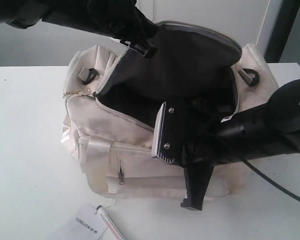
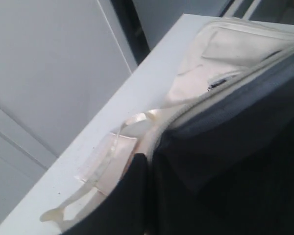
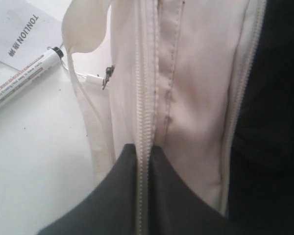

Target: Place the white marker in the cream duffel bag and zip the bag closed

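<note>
The cream duffel bag stands on the white table with its top open, showing the dark grey lining. My left gripper is shut on the bag's rear top flap and holds it up; in the left wrist view the left gripper pinches the lining. At the bag's front rim, my right gripper is shut on the zipper edge, and in the right wrist view the right gripper has the zipper teeth running between its fingers. The white marker lies on the table in front of the bag; the right wrist view shows the white marker beside the bag.
A white paper tag printed TONLION lies against the marker at the table's near edge. A gold chain zipper pull hangs at the bag's left end. Strap handles trail onto the table. A black cable runs from the right arm.
</note>
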Available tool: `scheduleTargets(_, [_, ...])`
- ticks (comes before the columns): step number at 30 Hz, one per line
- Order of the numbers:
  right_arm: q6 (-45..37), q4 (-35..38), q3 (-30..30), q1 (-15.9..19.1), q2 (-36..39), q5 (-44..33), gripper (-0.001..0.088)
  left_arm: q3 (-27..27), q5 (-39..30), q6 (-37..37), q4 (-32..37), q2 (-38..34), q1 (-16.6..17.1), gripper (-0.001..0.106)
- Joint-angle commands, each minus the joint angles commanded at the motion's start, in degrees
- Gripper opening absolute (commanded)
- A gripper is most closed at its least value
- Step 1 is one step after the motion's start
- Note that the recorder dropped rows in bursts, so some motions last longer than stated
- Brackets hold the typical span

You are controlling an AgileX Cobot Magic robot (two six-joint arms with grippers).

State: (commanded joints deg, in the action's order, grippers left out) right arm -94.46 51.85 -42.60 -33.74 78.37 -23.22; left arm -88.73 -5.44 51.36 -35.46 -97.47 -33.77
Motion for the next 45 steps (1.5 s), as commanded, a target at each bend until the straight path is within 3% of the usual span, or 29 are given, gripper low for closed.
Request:
scheduleTargets(7, [0.00, 0.00, 0.00, 0.00, -1.38, 0.00, 0.0000, 0.00, 5.14, 0.10, 0.00, -1.92, 0.00, 0.000])
scheduleTargets(11, [0.00, 0.00, 0.00, 0.00, -1.36, -0.11, 0.0000, 0.00, 7.96, 4.52, 0.00, -3.11, 0.00, 0.000])
scheduleTargets(21, [0.00, 0.00, 0.00, 0.00, -1.36, -0.77, 0.0000, 0.00, 20.90, 5.56, 0.00, -5.95, 0.00, 0.000])
scheduleTargets(31, [0.00, -0.49, 0.00, 0.00, -1.36, -2.46, 0.0000, 0.00, 25.31, 5.56, 0.42, -7.15, 1.77, 0.000])
scheduleTargets(45, [0.00, -8.28, 0.00, 0.00, -1.36, -6.90, 0.0000, 0.00, 28.30, 5.56, 0.61, -7.15, 3.79, 0.000])
